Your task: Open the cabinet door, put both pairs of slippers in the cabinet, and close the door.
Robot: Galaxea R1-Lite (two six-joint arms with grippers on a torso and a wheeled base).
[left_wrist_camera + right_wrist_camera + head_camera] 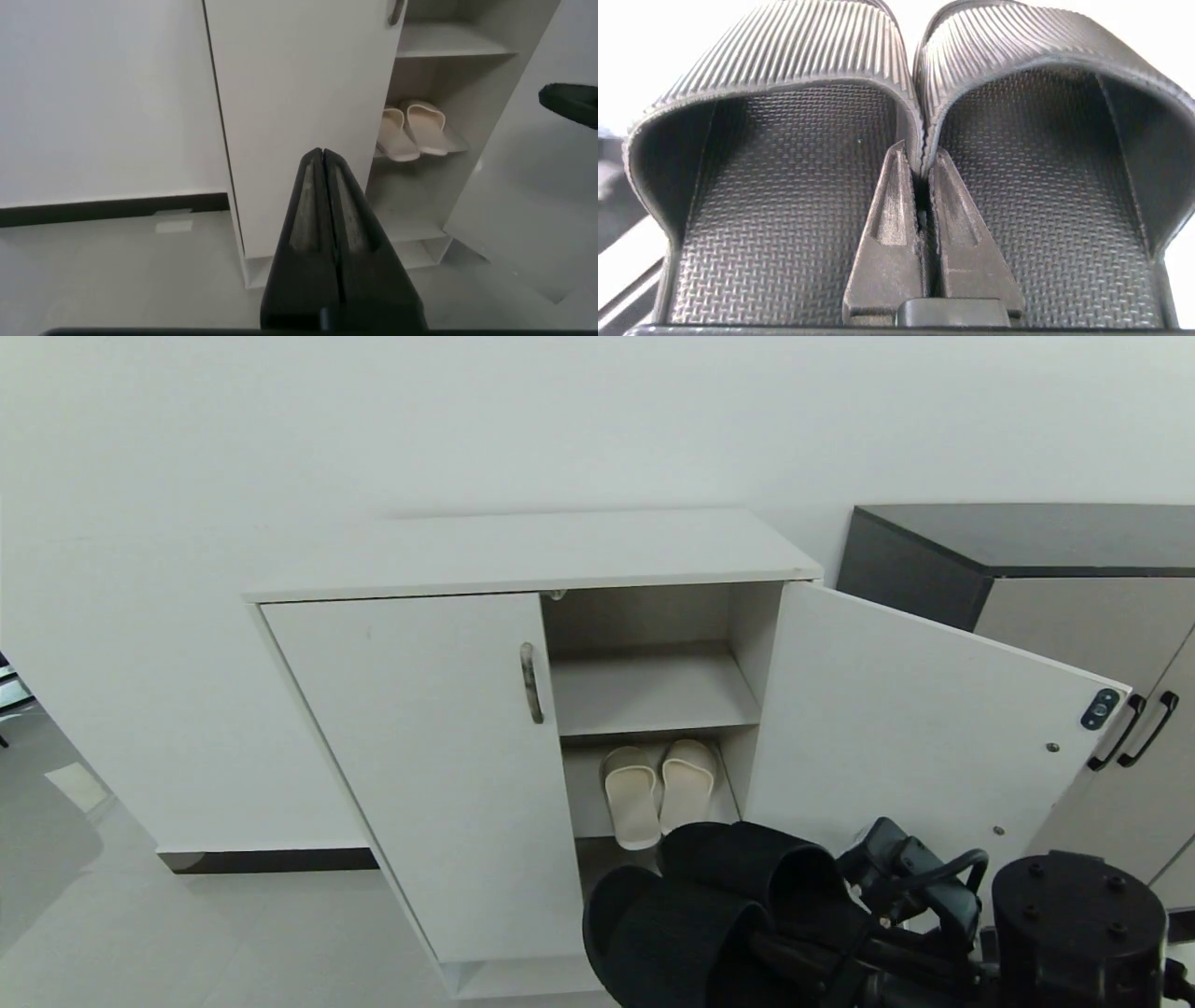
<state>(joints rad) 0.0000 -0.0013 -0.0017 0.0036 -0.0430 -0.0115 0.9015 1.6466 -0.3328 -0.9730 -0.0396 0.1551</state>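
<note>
From where the head camera looks, the white cabinet (523, 555) stands against the wall with its left door (420, 756) closed and its right door (896, 728) swung wide open toward the dark cabinet (1027, 537) next to it. A slim handle (530, 683) runs down the inner edge of the closed door. Inside the open half, the upper shelf (653, 695) is bare, and the cream slippers (658, 789) sit side by side on the shelf below, toes pointing in. The black slippers (719, 905) hang in the air low in front of the open compartment, outside the cabinet, carried at the end of the right arm. In the left wrist view, the left gripper (322, 163) has its two fingers pressed flat together with nothing between them, held out above the pale floor (112, 271) in front of the closed door. Beyond it the cream pair shows on its shelf, and a black slipper edge pokes in from the side. In the right wrist view, the right gripper (920, 173) is clamped on the black pair. Its fingers pinch the two inner side walls together, one ribbed strap arching over each side and the textured footbeds facing the camera.
</note>
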